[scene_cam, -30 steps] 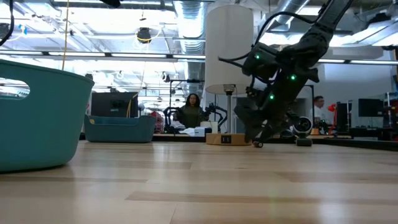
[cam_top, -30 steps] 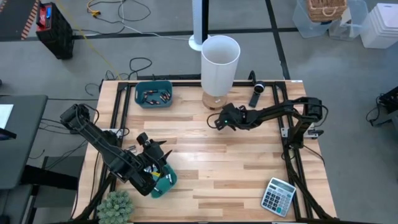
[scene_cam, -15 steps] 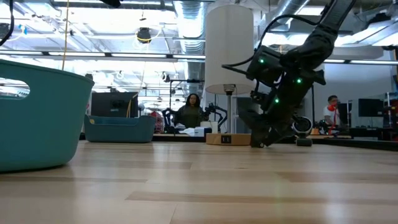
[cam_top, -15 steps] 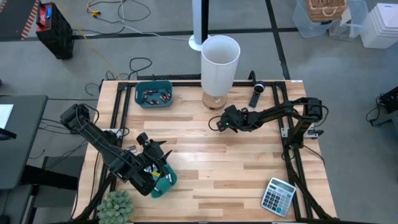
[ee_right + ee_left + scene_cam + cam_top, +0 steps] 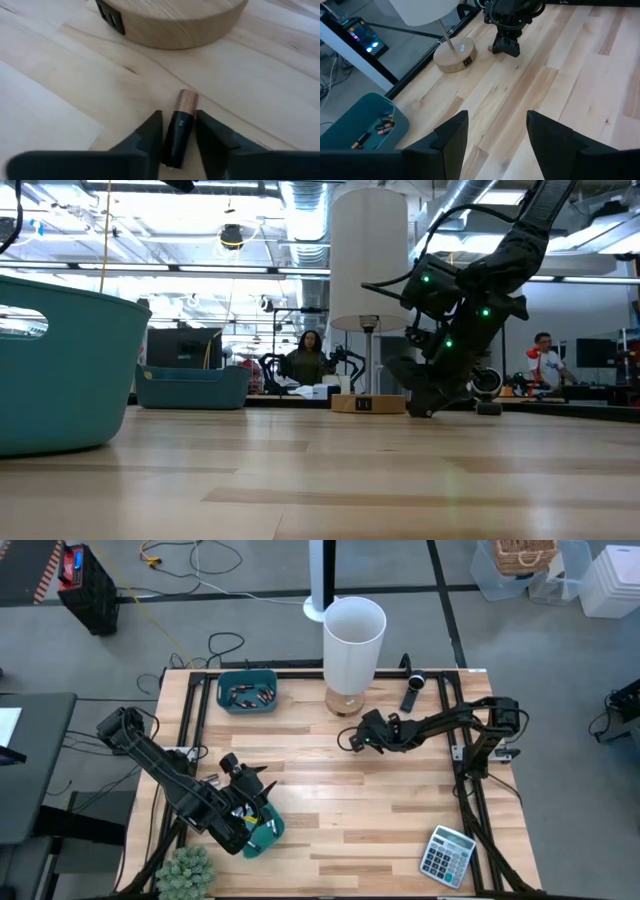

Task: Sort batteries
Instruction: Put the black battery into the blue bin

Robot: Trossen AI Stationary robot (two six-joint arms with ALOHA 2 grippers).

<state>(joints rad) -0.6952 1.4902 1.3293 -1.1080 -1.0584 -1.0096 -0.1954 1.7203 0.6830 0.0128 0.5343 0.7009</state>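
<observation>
You are at the pick-up step: your right gripper (image 5: 177,132) is down at the tabletop beside the round pale-wood lamp base (image 5: 172,20), its two dark fingers (image 5: 150,132) standing on either side of a small black battery with a copper-coloured end (image 5: 179,127), seemingly closed on it or nearly so. The battery lies flat on the light wooden table (image 5: 400,810), copper end toward the base. Your left gripper (image 5: 492,135) waits with its fingers apart over the near teal bin (image 5: 268,830) at the table's front left. Next, I judge, you need a firm pinch, a straight lift, then a carry to whichever bin suits; the far teal plastic bin (image 5: 247,692) already holds several batteries (image 5: 248,695).
</observation>
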